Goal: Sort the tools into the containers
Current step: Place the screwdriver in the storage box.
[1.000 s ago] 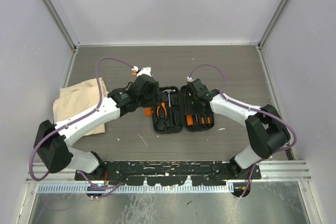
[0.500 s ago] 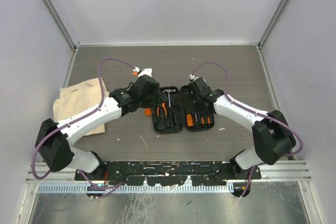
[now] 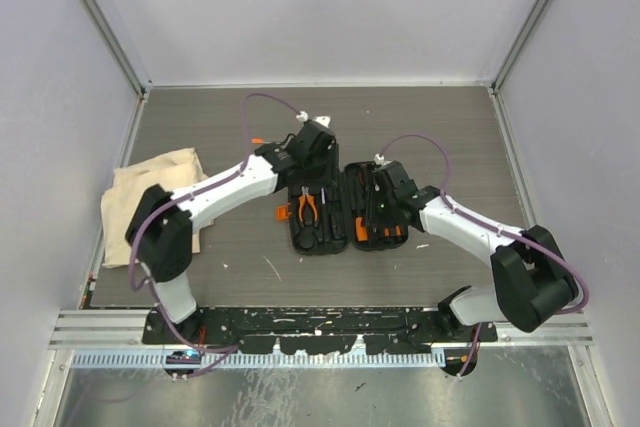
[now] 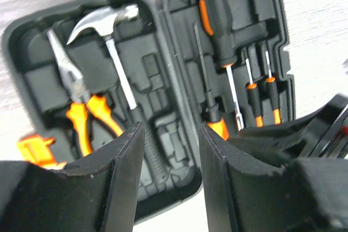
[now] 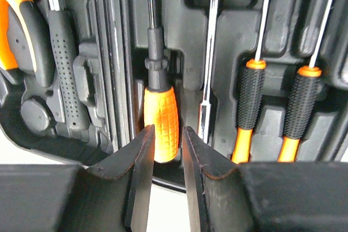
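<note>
Over the open tool case [image 3: 318, 245], left claw [image 4: 169, 134] released, right claw [image 5: 167, 131] astride the orange-handled driver [image 5: 160, 110], grip unclear

Behind the left fingers [image 4: 117, 188] we lose the pliers [image 4: 76, 93] at their handle tips. The right wrist view crops the tool case [image 5: 228, 31]; whether the right fingers [image 5: 138, 177] pinch the orange driver handle [image 5: 161, 123] we cannot tell.
</note>
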